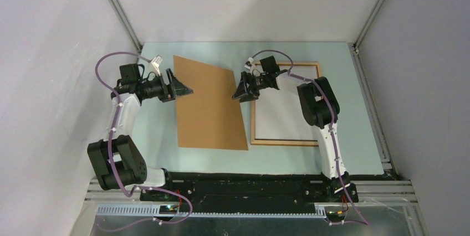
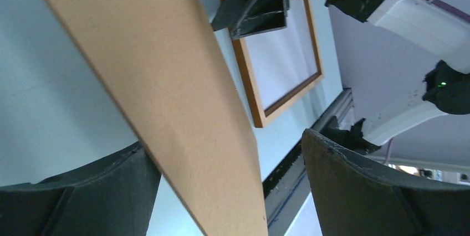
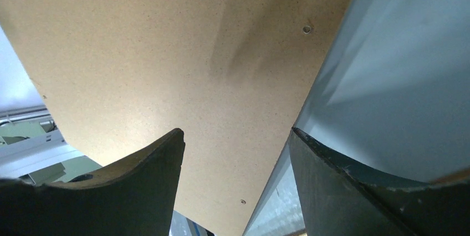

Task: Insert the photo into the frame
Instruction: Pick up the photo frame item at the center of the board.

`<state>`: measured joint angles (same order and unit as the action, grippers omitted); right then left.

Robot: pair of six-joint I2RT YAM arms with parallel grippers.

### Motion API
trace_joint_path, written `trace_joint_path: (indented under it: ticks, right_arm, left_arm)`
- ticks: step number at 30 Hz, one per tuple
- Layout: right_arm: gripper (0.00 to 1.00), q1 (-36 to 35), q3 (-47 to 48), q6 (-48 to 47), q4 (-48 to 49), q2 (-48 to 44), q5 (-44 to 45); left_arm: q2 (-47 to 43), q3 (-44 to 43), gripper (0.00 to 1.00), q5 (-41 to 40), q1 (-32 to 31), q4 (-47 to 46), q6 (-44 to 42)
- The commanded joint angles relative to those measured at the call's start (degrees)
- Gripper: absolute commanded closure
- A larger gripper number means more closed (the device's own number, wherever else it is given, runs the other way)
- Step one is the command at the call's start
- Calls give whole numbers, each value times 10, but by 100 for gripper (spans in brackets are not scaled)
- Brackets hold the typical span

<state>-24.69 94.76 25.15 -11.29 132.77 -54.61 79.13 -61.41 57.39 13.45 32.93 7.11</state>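
The thin wooden frame (image 1: 285, 142) lies flat at the right of the table and a white sheet (image 1: 280, 117) fills it; no printed side of the photo shows. The frame also shows in the left wrist view (image 2: 252, 95). The plain brown backing board (image 1: 208, 106) lies in the middle, its right edge close to the frame's left side. My left gripper (image 1: 182, 87) is open over the board's left edge, with the board (image 2: 166, 81) between its spread jaws. My right gripper (image 1: 244, 91) is open at the board's upper right edge, with the board (image 3: 166, 53) ahead of its fingers (image 3: 149, 180).
The pale blue table (image 1: 366, 108) is walled in by grey panels at the left, back and right. A black rail (image 1: 249, 183) with the arm bases runs along the near edge. The right arm (image 1: 321, 108) reaches over the frame's right part.
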Motion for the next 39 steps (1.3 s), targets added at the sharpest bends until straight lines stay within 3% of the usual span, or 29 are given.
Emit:
trace_joint_path:
  ticks: [1,4,8,10,14,23,30,39]
  right_arm:
    - [26,-26,5,-17,13,30,-16]
    - [26,-27,6,-13,17,32,-17]
    - [26,-27,6,-11,16,30,-15]
    - [26,-25,6,-10,16,27,-15]
    - [24,-23,6,-10,14,16,-11]
    - [13,-23,8,-10,3,-17,-4]
    - [1,-16,3,-2,-7,-55,-2]
    - [1,-11,-12,16,-3,-123,-2]
  left_arm:
    - [-8,-13,6,59,-12,6,22]
    - [-10,-11,7,39,-12,6,24]
    - [-20,-11,18,-31,-12,5,32]
    - [-25,-11,28,-68,-12,7,34]
    - [-27,-15,56,-125,-12,19,30]
    - [-12,-47,98,-180,-12,46,20]
    - [-15,-93,100,-211,-13,95,1]
    - [-33,-214,100,-269,-13,215,-44]
